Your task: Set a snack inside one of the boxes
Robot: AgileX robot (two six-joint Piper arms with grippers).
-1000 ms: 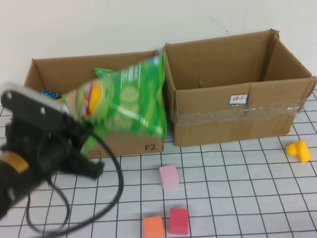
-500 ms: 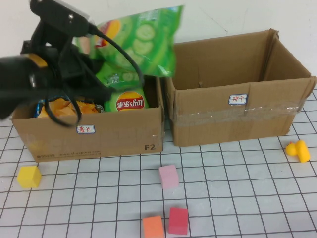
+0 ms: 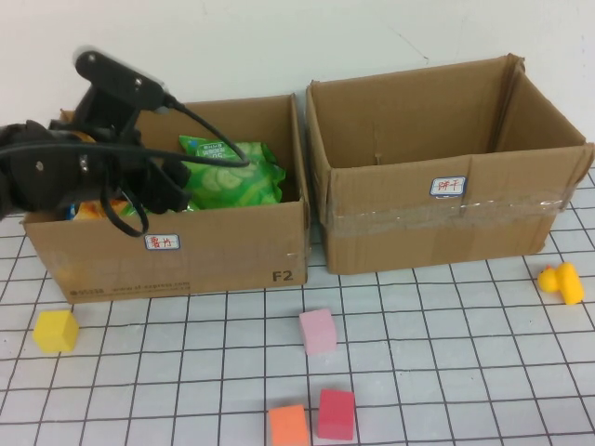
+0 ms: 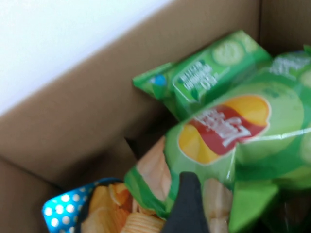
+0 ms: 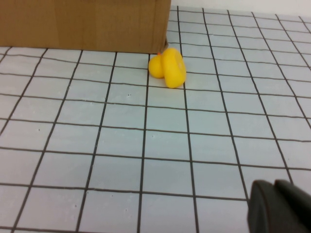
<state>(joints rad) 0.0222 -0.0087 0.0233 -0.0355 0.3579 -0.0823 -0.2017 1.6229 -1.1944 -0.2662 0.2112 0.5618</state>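
A green chips bag (image 3: 231, 175) lies inside the left cardboard box (image 3: 232, 255), on top of other snack bags. My left gripper (image 3: 177, 186) is down inside that box at the bag's left end and is open. In the left wrist view the bag (image 4: 228, 131) fills the space beside my one visible finger (image 4: 187, 204). A second green bag (image 4: 204, 77) and a blue chips bag (image 4: 112, 213) lie under it. My right gripper (image 5: 279, 208) is shut and empty, low over the table. It is out of the high view.
The right cardboard box (image 3: 437, 223) stands open beside the left one. A yellow cube (image 3: 54, 331), a pink cube (image 3: 317, 331), an orange cube (image 3: 288, 426) and a red cube (image 3: 336, 413) lie on the gridded table. A yellow duck (image 3: 561, 282) sits by the right box and in front of my right gripper (image 5: 167, 67).
My left arm rose from in front of the left box, carried the green bag over it, then lowered it inside. The right arm has not moved.
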